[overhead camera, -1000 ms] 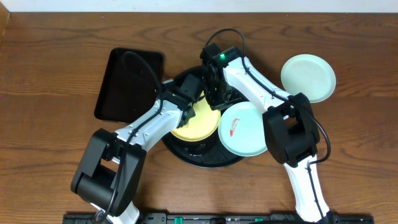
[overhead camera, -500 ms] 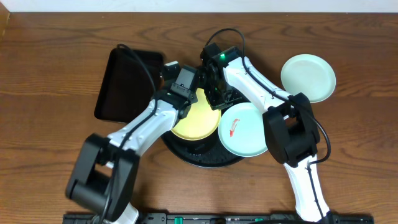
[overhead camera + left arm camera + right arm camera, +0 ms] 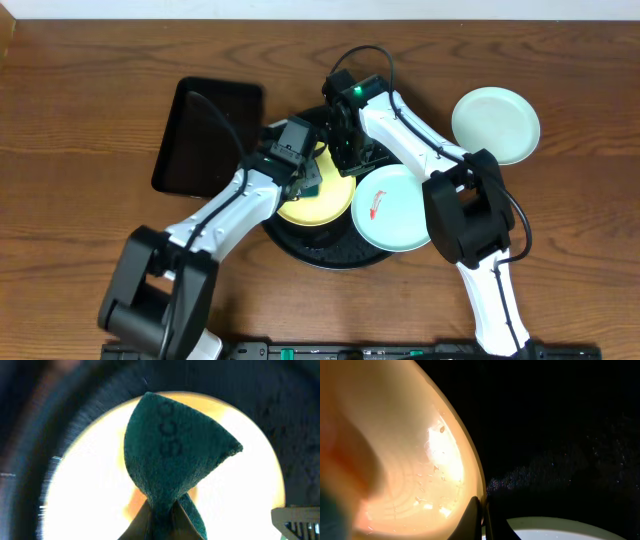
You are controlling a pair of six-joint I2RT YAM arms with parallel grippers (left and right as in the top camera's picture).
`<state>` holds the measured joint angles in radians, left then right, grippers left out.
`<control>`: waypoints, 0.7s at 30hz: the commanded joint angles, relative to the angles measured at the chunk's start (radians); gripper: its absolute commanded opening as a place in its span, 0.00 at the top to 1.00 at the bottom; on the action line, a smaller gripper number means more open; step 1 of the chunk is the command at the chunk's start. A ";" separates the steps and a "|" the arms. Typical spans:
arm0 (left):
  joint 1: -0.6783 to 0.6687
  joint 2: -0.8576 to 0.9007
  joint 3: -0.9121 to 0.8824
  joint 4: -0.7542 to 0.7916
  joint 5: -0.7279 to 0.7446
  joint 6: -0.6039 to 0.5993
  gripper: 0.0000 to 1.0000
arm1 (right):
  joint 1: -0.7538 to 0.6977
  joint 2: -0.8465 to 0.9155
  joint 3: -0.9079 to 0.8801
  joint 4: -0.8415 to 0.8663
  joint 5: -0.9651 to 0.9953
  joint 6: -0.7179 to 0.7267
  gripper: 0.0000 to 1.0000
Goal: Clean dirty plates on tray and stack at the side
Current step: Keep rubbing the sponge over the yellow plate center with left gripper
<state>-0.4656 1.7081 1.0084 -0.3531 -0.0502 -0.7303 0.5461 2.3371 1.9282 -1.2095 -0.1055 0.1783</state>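
The wooden table [image 3: 80,100] carries everything. At its middle sits the round black tray [image 3: 290,240], and just to its left lies the rectangular black tray [image 3: 200,130]. Well off to the right, on the bare wood, rests the clean mint plate [image 3: 495,125]. On the round tray's right side lies the smeared mint plate [image 3: 395,210], with a red-orange streak across it. Beside it on the tray's left side is the yellow plate [image 3: 325,200], and an orange smear shows near its middle in my left wrist view. My right gripper [image 3: 481,515] is clenched on that yellow plate's rim at its right edge. My left gripper [image 3: 161,517] is pinched tight on the teal sponge [image 3: 175,455], which fans out from my fingertips over the yellow plate's face.
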 commanded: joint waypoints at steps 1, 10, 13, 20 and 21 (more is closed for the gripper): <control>0.003 0.046 -0.010 0.022 0.091 -0.034 0.93 | -0.009 0.005 0.005 -0.006 0.052 -0.011 0.99; 0.005 0.100 -0.010 -0.094 -0.141 -0.004 0.93 | -0.009 0.005 0.005 -0.011 0.052 -0.011 0.99; 0.005 0.092 -0.007 -0.134 -0.243 -0.004 0.93 | -0.010 0.005 0.005 -0.010 0.053 -0.011 0.99; 0.006 0.035 0.023 -0.162 -0.363 -0.003 0.93 | -0.010 0.005 0.005 -0.013 0.053 -0.012 0.99; 0.006 0.019 0.024 -0.162 -0.381 -0.003 0.93 | -0.010 0.005 0.005 -0.014 0.053 -0.012 0.99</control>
<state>-0.4774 1.7649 1.0283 -0.4923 -0.2306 -0.7433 0.5461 2.3371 1.9285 -1.2114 -0.1020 0.1780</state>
